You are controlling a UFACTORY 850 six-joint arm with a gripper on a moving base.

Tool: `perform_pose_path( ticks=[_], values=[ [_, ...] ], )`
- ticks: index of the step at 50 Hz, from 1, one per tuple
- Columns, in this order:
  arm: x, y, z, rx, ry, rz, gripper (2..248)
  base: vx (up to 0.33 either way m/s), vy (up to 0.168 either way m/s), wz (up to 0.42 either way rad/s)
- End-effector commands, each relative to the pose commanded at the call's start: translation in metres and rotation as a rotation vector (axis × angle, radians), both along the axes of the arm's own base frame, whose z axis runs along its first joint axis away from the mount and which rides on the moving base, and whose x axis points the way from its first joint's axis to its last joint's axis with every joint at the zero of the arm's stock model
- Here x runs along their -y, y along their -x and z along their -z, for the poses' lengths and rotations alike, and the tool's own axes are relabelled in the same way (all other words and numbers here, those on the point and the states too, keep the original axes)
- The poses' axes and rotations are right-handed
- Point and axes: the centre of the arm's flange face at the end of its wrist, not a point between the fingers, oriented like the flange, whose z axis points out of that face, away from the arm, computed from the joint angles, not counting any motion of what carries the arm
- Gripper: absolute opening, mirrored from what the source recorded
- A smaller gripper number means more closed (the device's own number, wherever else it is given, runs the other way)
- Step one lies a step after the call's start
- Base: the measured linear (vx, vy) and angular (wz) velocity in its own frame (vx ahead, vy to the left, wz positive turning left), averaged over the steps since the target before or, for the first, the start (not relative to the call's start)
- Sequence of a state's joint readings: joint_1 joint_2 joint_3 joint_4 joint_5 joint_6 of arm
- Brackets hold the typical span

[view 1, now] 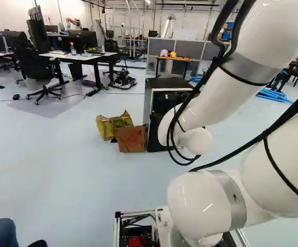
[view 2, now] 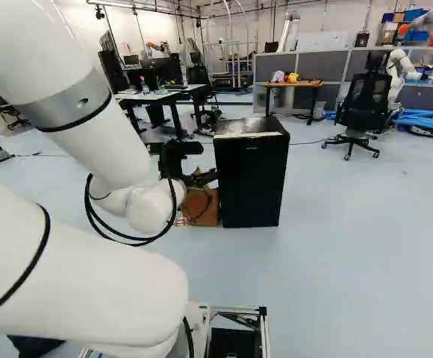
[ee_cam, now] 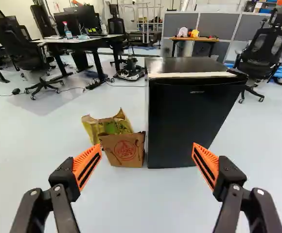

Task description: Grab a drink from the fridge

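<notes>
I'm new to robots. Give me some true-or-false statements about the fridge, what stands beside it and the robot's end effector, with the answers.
1. The fridge has its door shut. True.
2. The end effector is closed around a drink. False: it is open, with nothing gripped.
3. A brown bag stands beside the fridge. True.
4. The fridge stands on a desk. False: it stands on the floor.
5. The end effector's pads are orange. True.
</notes>
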State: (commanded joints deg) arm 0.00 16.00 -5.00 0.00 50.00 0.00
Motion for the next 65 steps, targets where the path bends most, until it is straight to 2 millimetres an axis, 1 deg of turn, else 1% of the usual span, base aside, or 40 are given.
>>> perform_pose_path(
  ticks=[31,46,65],
  values=[
    [0.0,0.0,0.0,0.0,0.0,0.0,247,0.156,-0.005,0.0],
    [0.0,0.0,0.0,0.0,0.0,0.0,247,0.141,-0.05,0.016],
    [0.0,0.0,0.0,0.0,0.0,0.0,247,0.079,-0.074,0.013]
  ],
)
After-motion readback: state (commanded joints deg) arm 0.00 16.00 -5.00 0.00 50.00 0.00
